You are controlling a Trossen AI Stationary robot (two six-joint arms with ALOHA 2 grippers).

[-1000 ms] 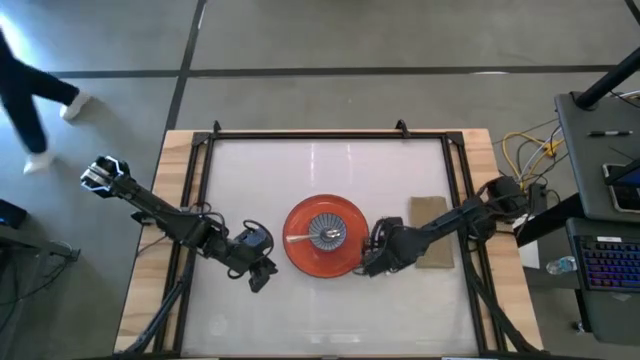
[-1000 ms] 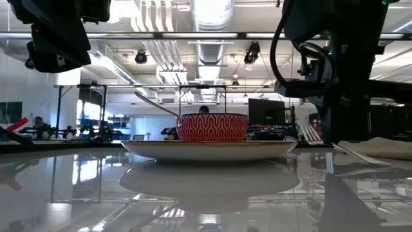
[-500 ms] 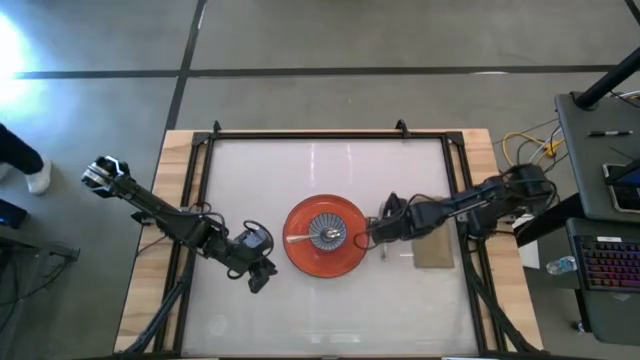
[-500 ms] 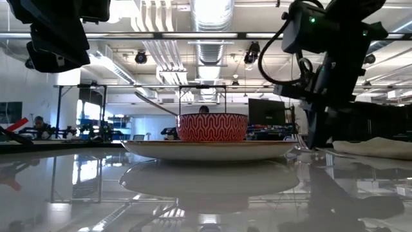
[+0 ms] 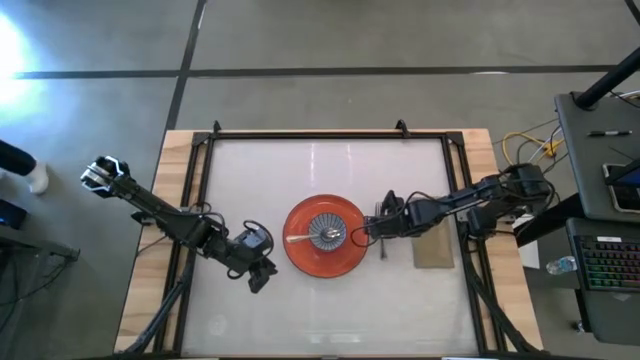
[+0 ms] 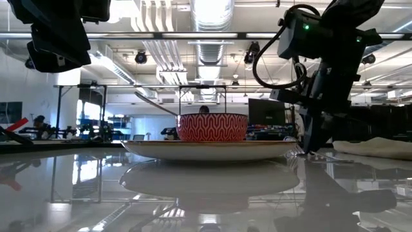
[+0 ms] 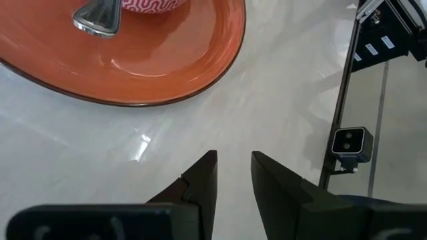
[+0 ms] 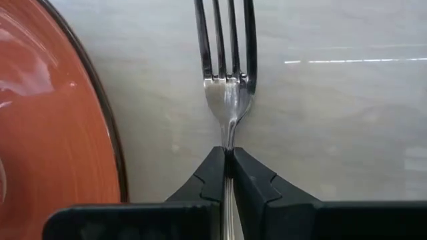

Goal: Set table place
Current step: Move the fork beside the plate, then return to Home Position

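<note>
Between the dark fingers of the right pincer, a slim silver metal fork is clamped by its neck, tines pointing ahead of the pincer. Whether the fork rests on the surface or hangs just above it cannot be told. This pincer sits low over the large rectangular table with its glossy white top, reaching in from the table's right side.

Just beside the pincer, on the side toward the table's middle, is a round orange plate. The fork lies alongside the plate's rim, near it but apparently not touching. On the plate stands a small red bowl with a white wave pattern, and a silver spoon rests in the bowl, its handle pointing away from the right pincer.

Behind the right pincer, back along its arm, a flat tan napkin lies on the table, partly under the arm.

Beyond the far side of the plate from the right pincer, the left pincer waits well above the table with its fingers a little apart and nothing between them.

By the look of things, the place setting is well advanced: plate, bowl and spoon are down at the middle and the napkin is on the table. The fork appears to be in the act of being placed; letting go of it remains, and perhaps moving the napkin and spoon to final spots.
</note>
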